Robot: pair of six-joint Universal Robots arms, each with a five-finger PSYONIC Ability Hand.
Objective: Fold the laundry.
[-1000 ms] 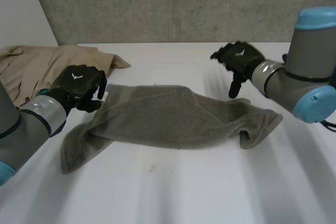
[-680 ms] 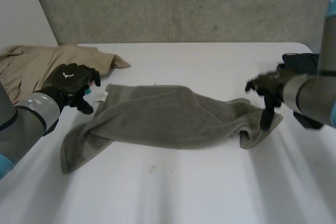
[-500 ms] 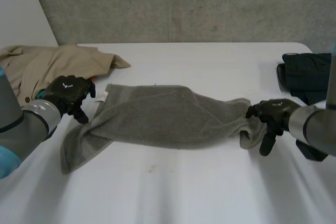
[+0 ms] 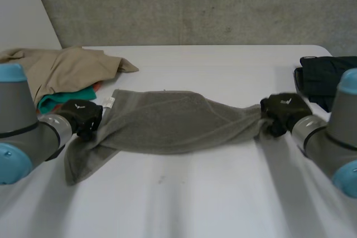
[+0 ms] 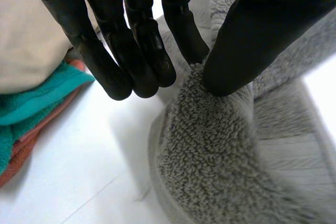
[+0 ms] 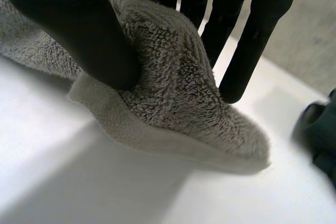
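A grey towel (image 4: pixel 173 122) lies rumpled and lengthwise across the middle of the white table (image 4: pixel 212 193). My left hand (image 4: pixel 83 116) is at the towel's left end. In the left wrist view its thumb (image 5: pixel 262 40) and fingers (image 5: pixel 136 51) pinch a raised fold of the towel (image 5: pixel 220 150). My right hand (image 4: pixel 283 112) is at the towel's right end. In the right wrist view its thumb (image 6: pixel 73 30) presses a bunched corner of the towel (image 6: pixel 173 93) against the fingers (image 6: pixel 247 24).
A beige garment (image 4: pixel 61 68) lies at the back left over a teal cloth (image 4: pixel 58 101), close behind my left hand. The teal cloth (image 5: pixel 26 108) rests on an orange one (image 5: pixel 21 150). A dark garment (image 4: pixel 326 79) lies at the right edge, behind my right hand.
Both hands came down onto the towel's ends and closed on them. The right hand swung from the back of the table to the right end. The towel's right end is now drawn in.
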